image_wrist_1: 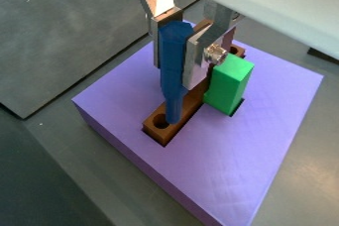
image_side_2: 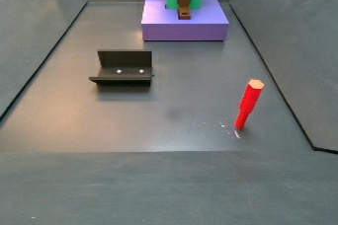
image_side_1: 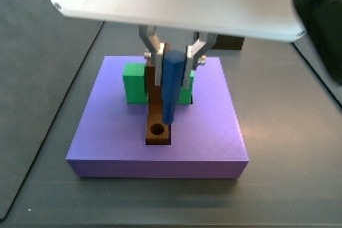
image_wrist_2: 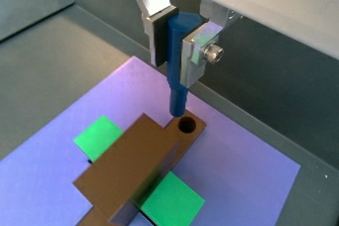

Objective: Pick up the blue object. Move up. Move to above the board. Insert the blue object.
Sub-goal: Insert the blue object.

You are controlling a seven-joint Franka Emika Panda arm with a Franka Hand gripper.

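Note:
My gripper (image_wrist_1: pixel 179 47) is shut on the blue object (image_wrist_1: pixel 172 71), a straight blue peg held upright between the silver fingers (image_wrist_2: pixel 201 44). The peg's lower end hangs just over the board (image_wrist_2: pixel 133 166), right by its round hole (image_wrist_2: pixel 185 125); it looks slightly above the hole rather than in it. In a side view the gripper (image_side_1: pixel 175 60) stands over the purple block with the blue object (image_side_1: pixel 174 87) pointing down at the board (image_side_1: pixel 162 120). The board lies across a green block (image_wrist_1: pixel 232 81).
The board and green block (image_side_1: pixel 135 82) rest on a wide purple block (image_side_1: pixel 201 137), seen far back in a side view (image_side_2: pixel 185 27). On the grey floor stand the fixture (image_side_2: pixel 123 68) and a red stick (image_side_2: pixel 247 105), upright at the right. Walls enclose the floor.

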